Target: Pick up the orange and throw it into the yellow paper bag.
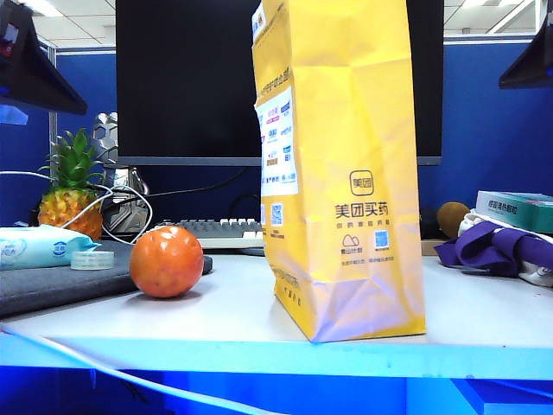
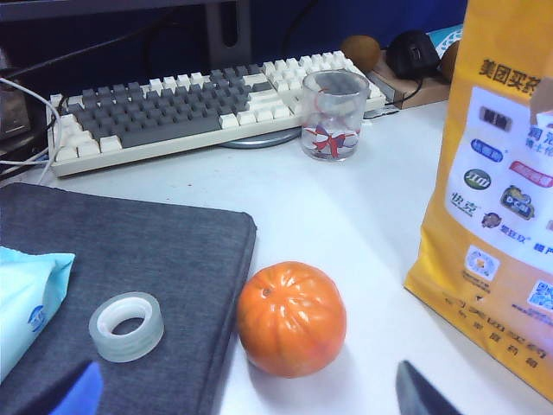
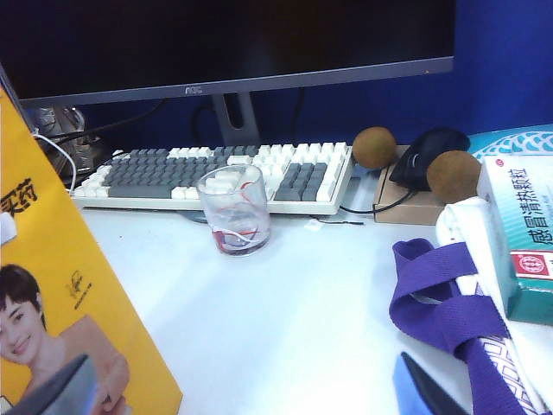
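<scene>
orange [image 2: 292, 319] sits at the yellow paper bag's [image 2: 497, 199] 9 o'clock, left gripper [image 2: 246, 393] and right gripper [image 3: 251, 389] both spread open, empty.

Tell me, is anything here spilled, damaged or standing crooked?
Nothing is spilled. The yellow paper bag stands upright but is creased and crumpled near its base. The orange rests intact on the table beside the grey mat. The glass stands upright.
</scene>
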Available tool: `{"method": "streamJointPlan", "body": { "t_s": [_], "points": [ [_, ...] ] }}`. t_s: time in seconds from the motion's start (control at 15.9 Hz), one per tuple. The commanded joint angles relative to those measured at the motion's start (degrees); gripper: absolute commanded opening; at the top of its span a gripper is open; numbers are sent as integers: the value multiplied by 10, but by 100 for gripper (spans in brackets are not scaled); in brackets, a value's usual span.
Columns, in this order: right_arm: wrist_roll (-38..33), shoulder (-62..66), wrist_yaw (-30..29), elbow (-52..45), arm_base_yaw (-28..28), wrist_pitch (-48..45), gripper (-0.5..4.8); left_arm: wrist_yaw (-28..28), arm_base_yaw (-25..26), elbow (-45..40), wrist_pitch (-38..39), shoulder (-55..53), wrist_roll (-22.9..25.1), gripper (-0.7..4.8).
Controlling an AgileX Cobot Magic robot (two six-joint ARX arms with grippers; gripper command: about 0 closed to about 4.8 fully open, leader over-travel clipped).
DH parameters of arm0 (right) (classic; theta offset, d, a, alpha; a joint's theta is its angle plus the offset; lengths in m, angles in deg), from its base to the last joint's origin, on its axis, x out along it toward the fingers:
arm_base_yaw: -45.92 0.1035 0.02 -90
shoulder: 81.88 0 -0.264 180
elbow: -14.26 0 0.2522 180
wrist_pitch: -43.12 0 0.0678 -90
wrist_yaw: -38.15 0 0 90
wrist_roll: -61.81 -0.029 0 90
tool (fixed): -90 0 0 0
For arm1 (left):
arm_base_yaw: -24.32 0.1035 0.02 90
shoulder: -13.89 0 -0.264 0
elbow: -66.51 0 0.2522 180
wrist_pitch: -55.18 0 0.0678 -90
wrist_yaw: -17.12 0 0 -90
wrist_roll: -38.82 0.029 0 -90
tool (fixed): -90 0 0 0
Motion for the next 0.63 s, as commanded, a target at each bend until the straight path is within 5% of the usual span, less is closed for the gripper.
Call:
{"method": "streamJointPlan", "body": {
  "t_s": [0.06, 0.5, 0.63],
  "points": [
    [-2, -13, 2, -4, 1, -6, 479, -2, 1, -1, 3, 18, -2, 479],
    [-2, -162, 5, -118, 1, -9, 479, 9, 1, -110, 2, 248, -2, 479],
    [-2, -222, 7, -137, 1, 21, 479, 9, 1, -124, 77, 328, -2, 479]
  ]
}}
